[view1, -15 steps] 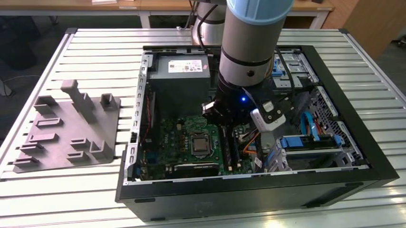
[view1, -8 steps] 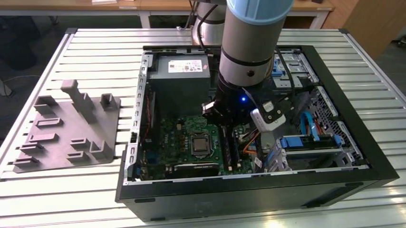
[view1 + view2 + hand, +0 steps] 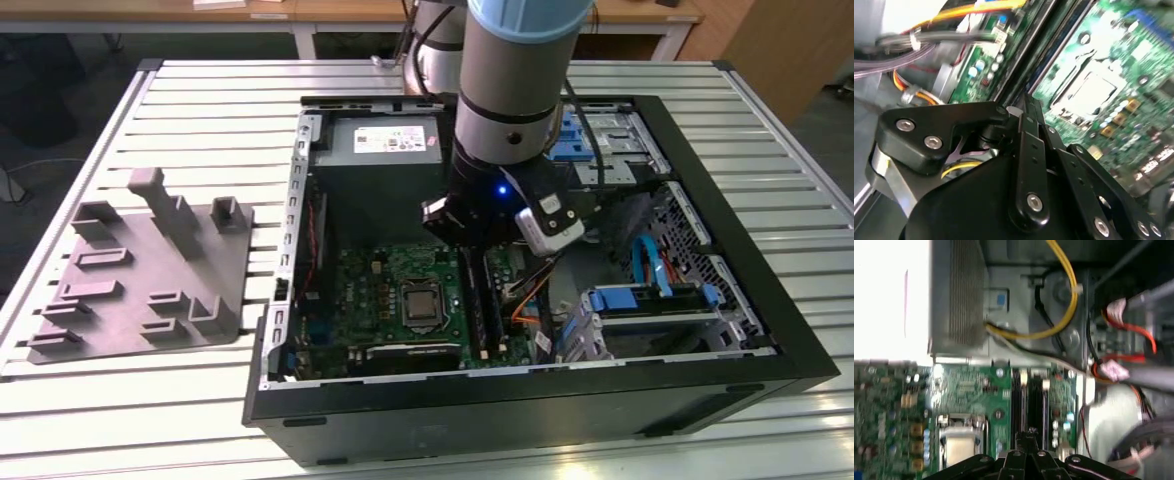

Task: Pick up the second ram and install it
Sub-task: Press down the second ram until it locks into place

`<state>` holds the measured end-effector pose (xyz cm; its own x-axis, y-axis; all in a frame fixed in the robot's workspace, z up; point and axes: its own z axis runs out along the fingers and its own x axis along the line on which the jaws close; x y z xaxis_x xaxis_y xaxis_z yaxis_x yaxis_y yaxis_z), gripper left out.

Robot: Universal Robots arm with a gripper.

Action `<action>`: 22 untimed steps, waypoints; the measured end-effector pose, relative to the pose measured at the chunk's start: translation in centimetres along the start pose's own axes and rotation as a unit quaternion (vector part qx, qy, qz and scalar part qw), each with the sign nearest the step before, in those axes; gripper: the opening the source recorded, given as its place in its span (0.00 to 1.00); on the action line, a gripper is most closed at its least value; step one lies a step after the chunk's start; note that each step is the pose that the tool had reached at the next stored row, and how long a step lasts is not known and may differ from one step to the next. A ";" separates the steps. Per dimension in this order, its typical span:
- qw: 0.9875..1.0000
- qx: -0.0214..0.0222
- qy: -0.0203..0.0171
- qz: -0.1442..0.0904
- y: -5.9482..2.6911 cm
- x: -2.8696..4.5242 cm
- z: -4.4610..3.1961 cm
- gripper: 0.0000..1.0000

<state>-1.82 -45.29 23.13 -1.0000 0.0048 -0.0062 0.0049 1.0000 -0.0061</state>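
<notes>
My gripper (image 3: 1029, 432) hangs low inside the open computer case (image 3: 747, 330), right over the long black memory slots (image 3: 1019, 400) of the green motherboard (image 3: 380, 290). In both wrist views its black fingers stand pressed together, the gripper (image 3: 1029, 102) pointing at the slots (image 3: 1054, 45) beside the processor socket (image 3: 1086, 95). I cannot tell whether the second ram, a thin board, sits between the fingers. In the exterior view the arm's wrist (image 3: 501, 215) covers the fingers.
A grey moulded fixture (image 3: 134, 270) lies on the slatted table at the exterior view's left. Inside the case are the power supply (image 3: 387, 145), a blue-tabbed drive cage (image 3: 641, 300), and yellow and orange cables (image 3: 1064, 315) close to the slots.
</notes>
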 end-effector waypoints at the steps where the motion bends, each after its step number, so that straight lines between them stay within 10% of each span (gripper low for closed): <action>1: 1.000 0.000 0.000 0.000 0.39 0.01 0.15 0.10; 13: 1.000 0.000 0.000 0.000 1.81 0.04 1.48 0.10; 22: 1.000 0.001 0.000 0.000 1.56 0.06 0.64 0.10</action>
<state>-1.87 -43.73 22.48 -1.0000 0.0049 -0.0072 0.0049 0.9999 -0.0088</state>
